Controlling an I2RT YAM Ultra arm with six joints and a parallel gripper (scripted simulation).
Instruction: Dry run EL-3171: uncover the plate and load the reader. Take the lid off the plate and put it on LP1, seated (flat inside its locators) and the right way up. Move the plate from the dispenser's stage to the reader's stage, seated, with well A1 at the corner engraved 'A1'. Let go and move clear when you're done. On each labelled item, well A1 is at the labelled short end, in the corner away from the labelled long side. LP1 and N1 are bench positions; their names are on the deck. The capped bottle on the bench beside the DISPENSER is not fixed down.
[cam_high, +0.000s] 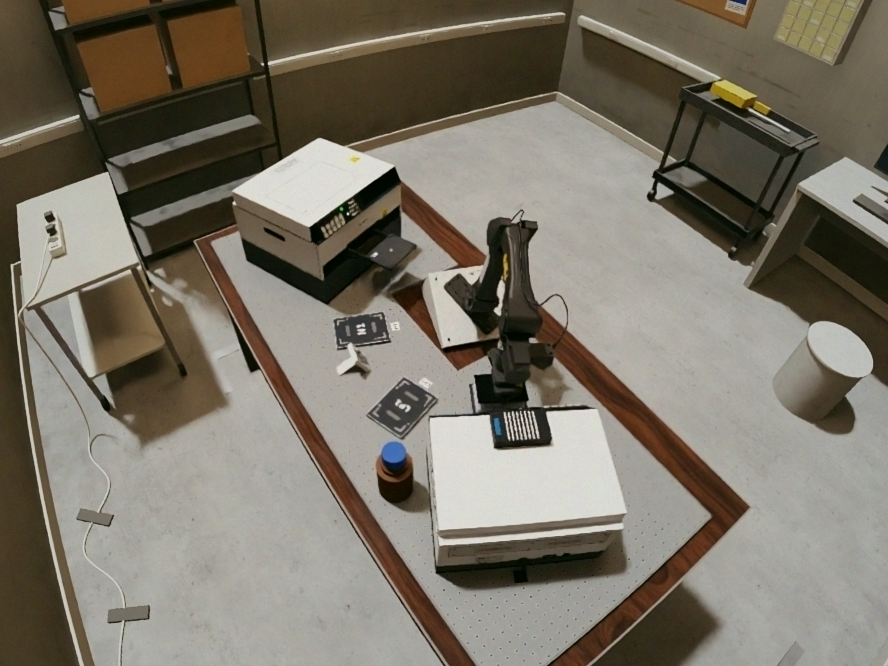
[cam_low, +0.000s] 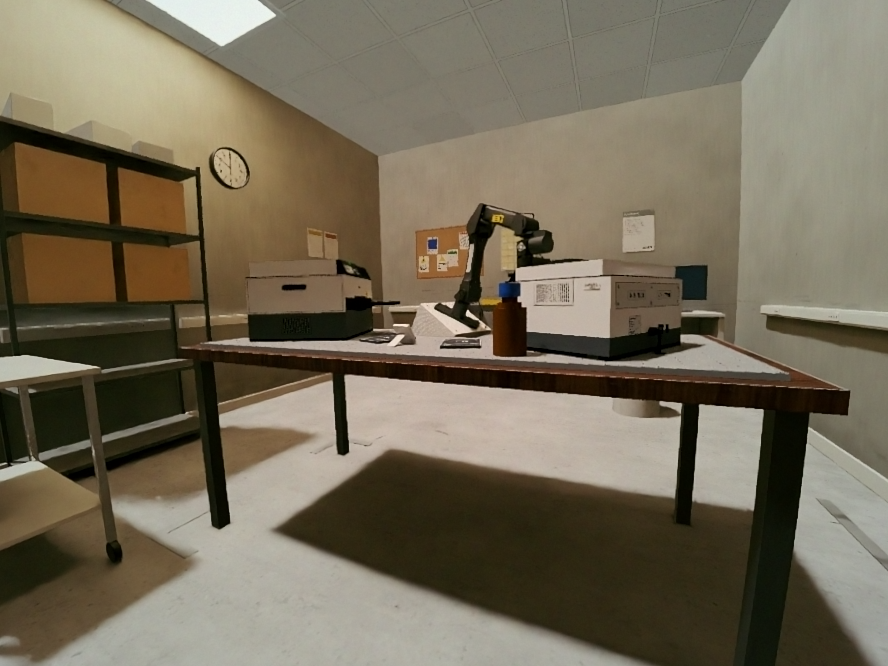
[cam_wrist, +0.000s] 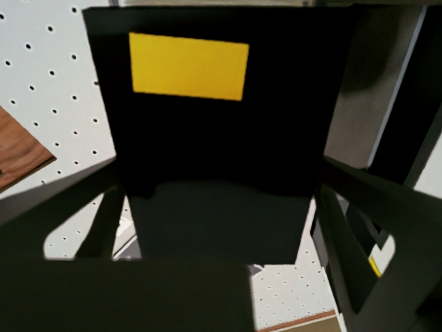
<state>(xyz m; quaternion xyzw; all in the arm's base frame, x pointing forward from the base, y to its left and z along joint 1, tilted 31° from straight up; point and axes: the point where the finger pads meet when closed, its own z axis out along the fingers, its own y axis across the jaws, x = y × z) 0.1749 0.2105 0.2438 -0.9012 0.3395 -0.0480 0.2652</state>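
My gripper (cam_high: 504, 392) (cam_wrist: 219, 166) points down beside the dispenser (cam_high: 527, 476) (cam_low: 588, 301), over its stage side. It is shut on the black lid (cam_high: 489, 387) (cam_wrist: 220, 130), which has a yellow label near one edge. The fingers stand on two opposite sides of it. I cannot tell whether the plate is under the lid; the dispenser's stage is mostly hidden. LP1 (cam_high: 403, 406) is a dark marked bench position with nothing on it. The reader (cam_high: 315, 186) (cam_low: 308, 301) has its black stage (cam_high: 388, 250) out, with nothing on it.
The brown bottle (cam_high: 394, 481) (cam_low: 509, 329) with a blue cap stands upright between the dispenser and the table edge. A small white angled piece (cam_high: 352, 360) stands between LP1 and N1 (cam_high: 360, 330). A control panel (cam_high: 521, 427) lies on the dispenser near the arm.
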